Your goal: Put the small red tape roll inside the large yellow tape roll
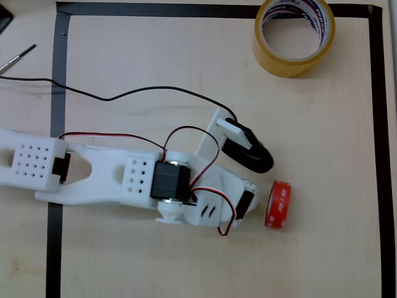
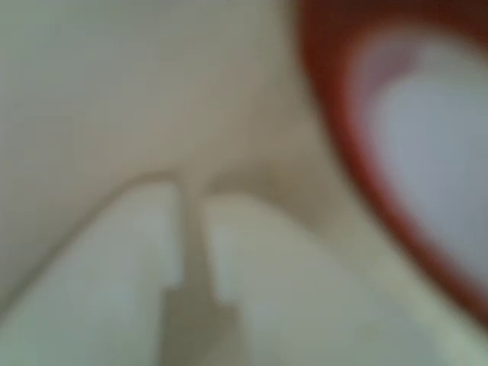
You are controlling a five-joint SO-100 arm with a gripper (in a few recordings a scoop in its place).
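The white plastic two-finger claw (image 2: pixel 191 229) has its fingers pressed nearly together, with just a thin dark slit between them, and pinches nothing. The wrist view is badly blurred.

Just beside the claw's tip stands the small red tape roll (image 1: pixel 278 204), a glossy red-orange ring with a white inner core, balanced on its edge on the pale wooden table (image 1: pixel 155 68). Well apart from the red roll, toward the top of the overhead view, lies the large yellow tape roll (image 1: pixel 294 37), a tall translucent ring with a printed white core, lying flat, opening upward.

Risk, as a judgement: the upright red roll could roll or topple away if the closed claw nudges it.
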